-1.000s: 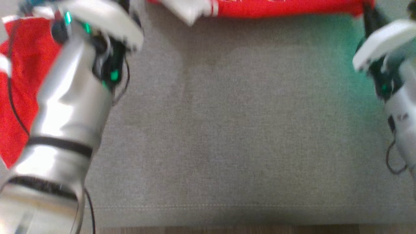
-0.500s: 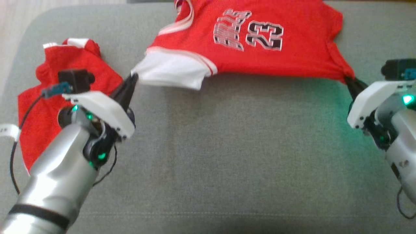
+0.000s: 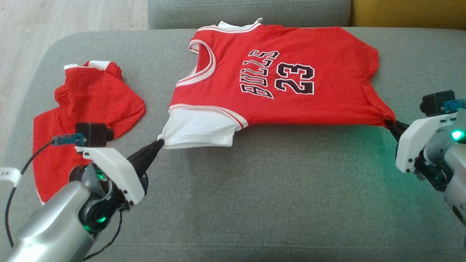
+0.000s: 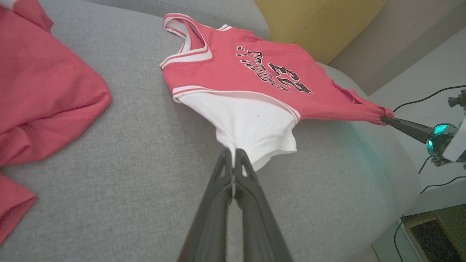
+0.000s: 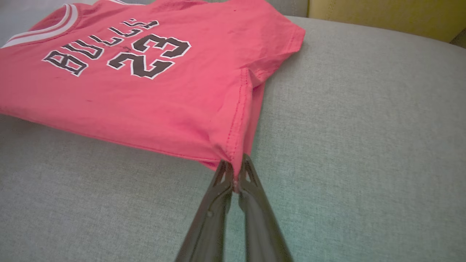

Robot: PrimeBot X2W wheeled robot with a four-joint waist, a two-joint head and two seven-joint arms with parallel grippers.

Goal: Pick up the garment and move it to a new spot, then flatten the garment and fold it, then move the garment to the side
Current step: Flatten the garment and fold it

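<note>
The garment [image 3: 287, 91] is a red jersey with white trim, a white sleeve, and "BULLS 23" printed on it. It lies spread across the grey sofa seat, stretched between both grippers. My left gripper [image 3: 158, 143] is shut on the white sleeve's corner [image 4: 236, 160]. At the jersey's right hem corner [image 5: 233, 160], my right gripper [image 3: 391, 123] is shut on the red cloth. The garment [image 4: 233, 76] sags slightly between the two grips, and its print [image 5: 116, 54] faces up.
A second red garment [image 3: 83, 112] lies crumpled at the seat's left end. The grey sofa seat [image 3: 273, 189] has bare room in front of the jersey. A yellow cushion [image 3: 407, 12] sits at the back right; wooden floor [image 3: 22, 43] lies beyond the left edge.
The head camera has tilted up, bringing the whole jersey into view. Both grippers have kept their hold on the jersey's corners, and the cloth now lies more spread out.
</note>
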